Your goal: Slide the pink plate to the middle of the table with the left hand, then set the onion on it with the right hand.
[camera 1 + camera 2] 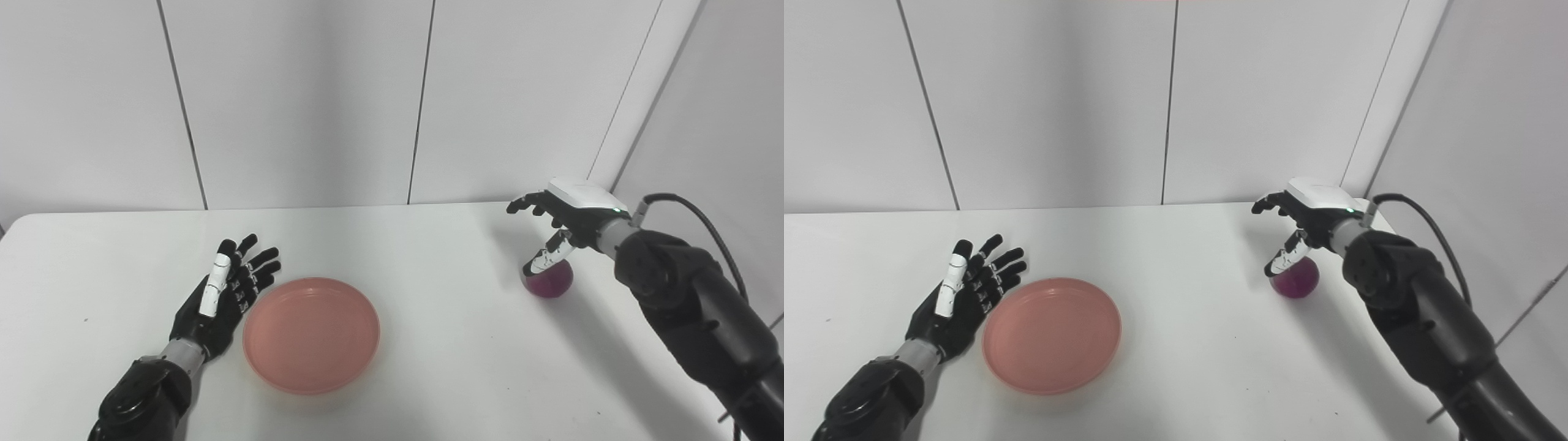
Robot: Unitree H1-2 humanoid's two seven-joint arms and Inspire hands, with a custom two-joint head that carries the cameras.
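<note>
Pink plate [311,334] lies flat on the white counter [429,257], near its middle, empty | left hand [222,298] just beside its left rim, fingers [264,256] spread apart, holding nothing | purple onion [549,280] well apart at the right | right hand [566,220] above it, fingers apart, thumb against the onion.

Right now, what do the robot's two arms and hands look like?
Both arms are glossy black with a silver wrist ring. The left hand is black with one white finger. The right hand is black with a white plate on its back and a white-marked thumb. A black cable loops from its wrist.
</note>
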